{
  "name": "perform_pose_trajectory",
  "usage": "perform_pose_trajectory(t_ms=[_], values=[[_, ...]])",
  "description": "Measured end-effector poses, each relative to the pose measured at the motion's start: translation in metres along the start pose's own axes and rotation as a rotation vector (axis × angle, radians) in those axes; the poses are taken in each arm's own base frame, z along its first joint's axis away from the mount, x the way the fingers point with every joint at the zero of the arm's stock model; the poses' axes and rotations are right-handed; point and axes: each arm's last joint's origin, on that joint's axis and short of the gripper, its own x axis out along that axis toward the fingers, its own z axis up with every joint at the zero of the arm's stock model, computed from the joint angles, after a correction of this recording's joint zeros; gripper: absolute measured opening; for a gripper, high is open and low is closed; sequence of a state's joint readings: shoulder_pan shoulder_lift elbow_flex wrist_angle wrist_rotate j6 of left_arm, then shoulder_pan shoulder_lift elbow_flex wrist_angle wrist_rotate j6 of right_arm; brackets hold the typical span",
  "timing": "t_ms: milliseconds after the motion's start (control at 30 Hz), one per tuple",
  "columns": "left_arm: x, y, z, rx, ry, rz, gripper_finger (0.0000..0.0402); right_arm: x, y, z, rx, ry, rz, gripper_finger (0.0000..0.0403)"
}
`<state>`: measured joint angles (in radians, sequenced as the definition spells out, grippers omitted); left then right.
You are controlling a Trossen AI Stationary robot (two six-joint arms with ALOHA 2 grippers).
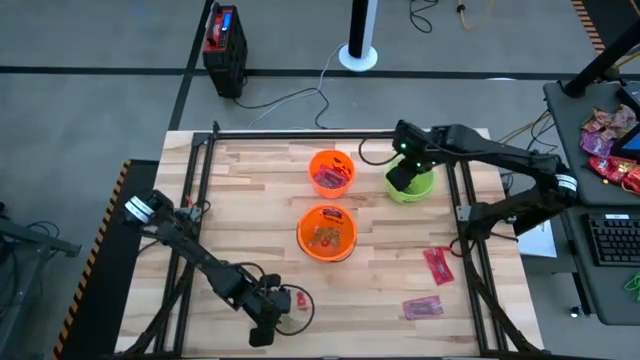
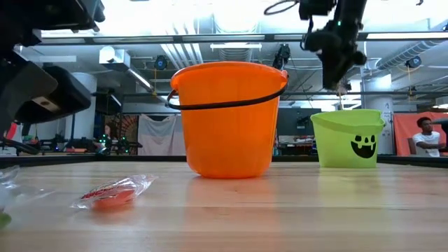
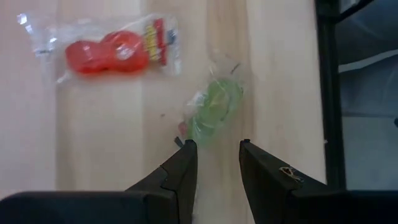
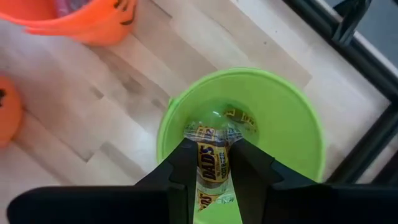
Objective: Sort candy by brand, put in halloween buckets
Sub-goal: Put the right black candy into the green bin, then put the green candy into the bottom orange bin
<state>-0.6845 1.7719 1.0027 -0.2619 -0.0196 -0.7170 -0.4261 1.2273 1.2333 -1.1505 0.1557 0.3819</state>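
Already the sorting looks well underway, though not finished. Over the lime-green bucket [image 1: 410,187] at the table's far right, the right gripper [image 4: 214,163] hangs with its fingers closed narrowly on a clear-wrapped "Dad's" candy with a yellow-and-brown label, poised directly above the pail's mouth; a similar wrapped piece [image 4: 239,120] already lies on the bottom inside. Judging by that, this piece is about to be dropped in. Two orange buckets stand mid-table: the far orange bucket [image 1: 332,171] holds pinkish packets, and the near orange bucket [image 1: 327,232] holds a few red-orange pieces. At the near left edge, the left gripper [image 3: 216,155] hovers low over the wood with its fingers a modest gap apart and empty, aimed at a green clear-wrapped candy [image 3: 211,112] lying just ahead of the tips. Beside that piece rests a red candy in a clear packet [image 3: 118,50], apart from it. On the right side of the table two flat packets remain: a red packet [image 1: 438,266] and a pink-magenta packet [image 1: 423,307], both well apart from any bucket. So at least four loose sweets on the table, plus the one in the right gripper, seem left to place.
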Motion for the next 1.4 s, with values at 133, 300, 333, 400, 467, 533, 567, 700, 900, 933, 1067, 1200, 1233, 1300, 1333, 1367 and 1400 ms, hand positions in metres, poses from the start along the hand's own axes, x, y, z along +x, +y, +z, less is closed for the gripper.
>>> perform_pose_trajectory(t_ms=[133, 300, 333, 400, 467, 533, 567, 700, 900, 933, 1067, 1200, 1233, 1300, 1333, 1367, 1400], values=[[0.003, 0.001, 0.001, -0.004, -0.006, 0.001, 0.0103, 0.019, -0.001, -0.004, 0.028, 0.0, -0.005, 0.0083], [0.004, 0.003, 0.002, -0.009, -0.016, 0.022, 0.0103, 0.031, -0.002, -0.01, 0.028, 0.026, -0.02, 0.0131], [0.004, 0.003, 0.002, -0.008, -0.016, 0.021, 0.0103, 0.033, -0.002, -0.012, 0.03, 0.034, -0.023, 0.0142], [0.003, 0.003, 0.002, -0.008, -0.019, 0.019, 0.0103, 0.036, -0.003, -0.015, 0.039, 0.047, -0.029, 0.0162], [0.0, 0.002, 0.003, -0.002, -0.026, 0.012, 0.0103, 0.038, -0.003, -0.016, 0.048, 0.056, -0.032, 0.018], [-0.005, -0.003, 0.006, 0.033, -0.038, -0.001, 0.0103, 0.039, -0.003, -0.017, 0.053, 0.059, -0.033, 0.0196], [-0.007, -0.006, 0.009, 0.059, -0.051, -0.012, 0.0103, 0.039, -0.003, -0.017, 0.054, 0.058, -0.032, 0.0202], [-0.014, -0.017, 0.019, 0.235, -0.094, -0.034, 0.0103, 0.039, -0.003, -0.017, 0.066, 0.059, -0.031, 0.0221], [0.002, -0.014, 0.017, 0.324, -0.039, -0.005, 0.0103, 0.039, -0.003, -0.017, 0.066, 0.064, -0.021, 0.0236], [0.005, -0.013, 0.016, 0.325, -0.028, 0.002, 0.0103, 0.039, -0.003, -0.017, 0.067, 0.064, -0.021, 0.0238], [0.02, -0.008, 0.011, 0.324, 0.011, 0.035, 0.0103, 0.038, -0.002, -0.017, 0.067, 0.07, -0.007, 0.0242], [0.032, -0.006, 0.011, 0.319, 0.029, 0.05, 0.0102, 0.038, -0.002, -0.017, 0.071, 0.07, -0.007, 0.0242], [0.034, -0.006, 0.011, 0.318, 0.031, 0.051, 0.0101, 0.038, -0.002, -0.017, 0.072, 0.07, -0.007, 0.0242], [0.037, -0.007, 0.013, 0.31, 0.036, 0.056, 0.0089, 0.038, -0.002, -0.017, 0.071, 0.07, -0.006, 0.0242], [0.038, -0.007, 0.013, 0.31, 0.037, 0.057, 0.0078, 0.038, -0.002, -0.017, 0.072, 0.07, -0.006, 0.0242], [0.037, -0.008, 0.014, 0.309, 0.038, 0.058, 0.0062, 0.038, -0.002, -0.017, 0.072, 0.071, -0.006, 0.0241], [0.036, -0.009, 0.015, 0.31, 0.038, 0.057, 0.0042, 0.039, -0.002, -0.017, 0.072, 0.071, -0.005, 0.024]])
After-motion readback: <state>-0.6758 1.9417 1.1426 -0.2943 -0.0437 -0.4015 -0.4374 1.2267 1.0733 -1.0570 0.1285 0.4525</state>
